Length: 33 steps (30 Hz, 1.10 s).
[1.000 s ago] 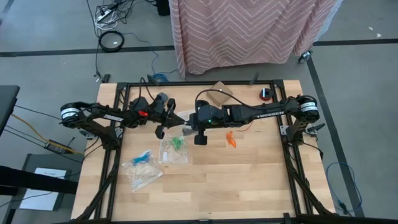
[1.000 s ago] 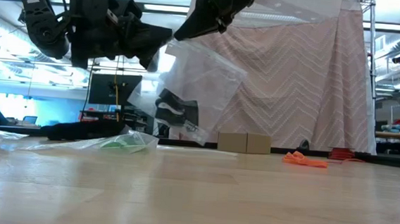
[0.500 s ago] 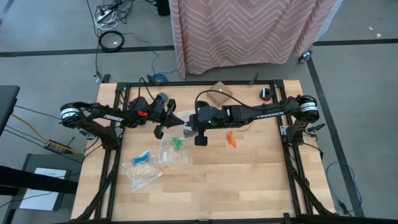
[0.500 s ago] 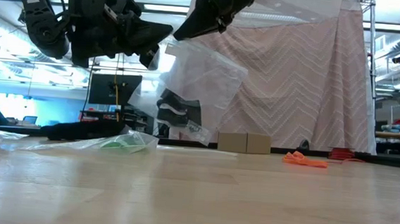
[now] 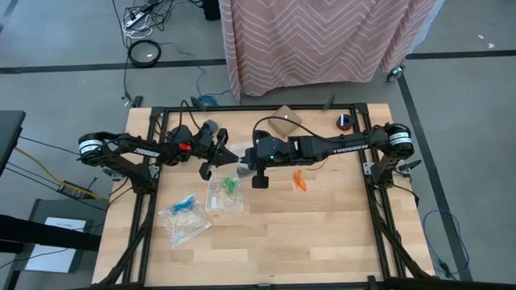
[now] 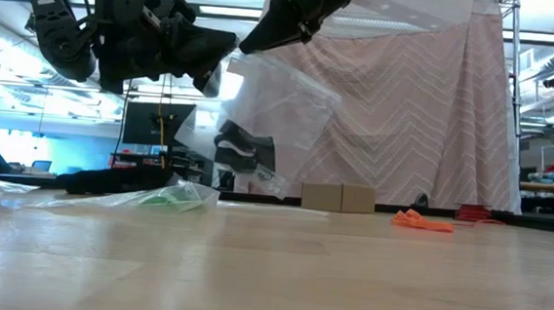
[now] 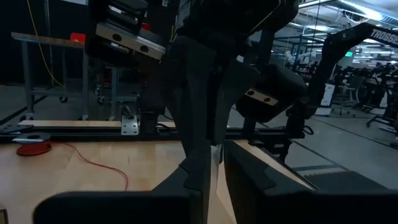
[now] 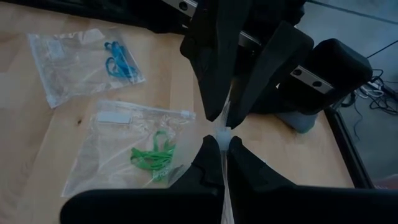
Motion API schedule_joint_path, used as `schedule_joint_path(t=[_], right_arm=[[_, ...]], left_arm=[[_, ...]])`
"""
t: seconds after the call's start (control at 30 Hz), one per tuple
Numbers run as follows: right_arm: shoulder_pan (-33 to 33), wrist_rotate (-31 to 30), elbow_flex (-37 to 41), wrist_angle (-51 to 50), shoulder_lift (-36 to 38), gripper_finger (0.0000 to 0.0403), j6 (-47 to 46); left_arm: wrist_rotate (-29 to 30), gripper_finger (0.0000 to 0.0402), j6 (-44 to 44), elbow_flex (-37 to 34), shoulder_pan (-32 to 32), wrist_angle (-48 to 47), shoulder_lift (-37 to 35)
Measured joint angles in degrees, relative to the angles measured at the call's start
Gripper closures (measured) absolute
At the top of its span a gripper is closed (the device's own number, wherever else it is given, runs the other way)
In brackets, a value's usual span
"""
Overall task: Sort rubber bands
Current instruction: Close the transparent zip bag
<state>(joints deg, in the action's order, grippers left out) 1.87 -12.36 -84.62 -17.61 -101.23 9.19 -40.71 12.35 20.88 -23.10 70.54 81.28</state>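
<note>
Pinching the top edge of a clear bag (image 6: 277, 126), the right gripper (image 8: 222, 144) holds it lifted off the table (image 5: 322, 225), fingers pressed together on the plastic. The left gripper (image 8: 231, 93) meets it nose to nose at that same edge; its fingers stand only a narrow way apart around the bag's mouth, and whether they actually grip the plastic cannot be told. The bag hangs aslant below both grippers, with a dark clump of black bands (image 6: 243, 153) low inside it.

Taking the hanging bag as the landmark: the orange bands (image 5: 299, 179) lie loose on the table on the right arm's side of it, near but not touching, a small heap stretched roughly away from the bag. The right arm is plainly the nearer one to them, yet it is busy holding the bag; my judgement is that the coming move turns on one gripper keeping the mouth open while the other lets go to fetch bands.

To the front and left of the hanging bag lies a flat bag (image 8: 134, 155) holding green bands (image 8: 152, 157). Beyond that, further toward the left arm's side, a third bag (image 8: 78, 59) holds blue bands (image 8: 118, 55).
</note>
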Motion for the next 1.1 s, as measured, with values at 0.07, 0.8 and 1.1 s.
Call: schedule_joint_path(t=[0.07, 0.8, 1.1], right_arm=[[0.0, 0.0, 0.0, 0.0, 0.0, 0.0403, 0.0], [-0.1, -0.9, -0.1, -1.5, 0.0, 0.0403, -0.9], [-0.9, -1.4, -0.2, -7.0, 0.1, 0.04, -3.8]], left_arm=[[0.1, 0.0347, 0.0, 0.0, 0.0, 0.1, 0.0], [2.6, 0.0399, 1.6, 0.0, -0.1, -0.2, 0.1], [3.0, 0.0401, 1.4, 0.0, -0.2, -2.0, 0.1]])
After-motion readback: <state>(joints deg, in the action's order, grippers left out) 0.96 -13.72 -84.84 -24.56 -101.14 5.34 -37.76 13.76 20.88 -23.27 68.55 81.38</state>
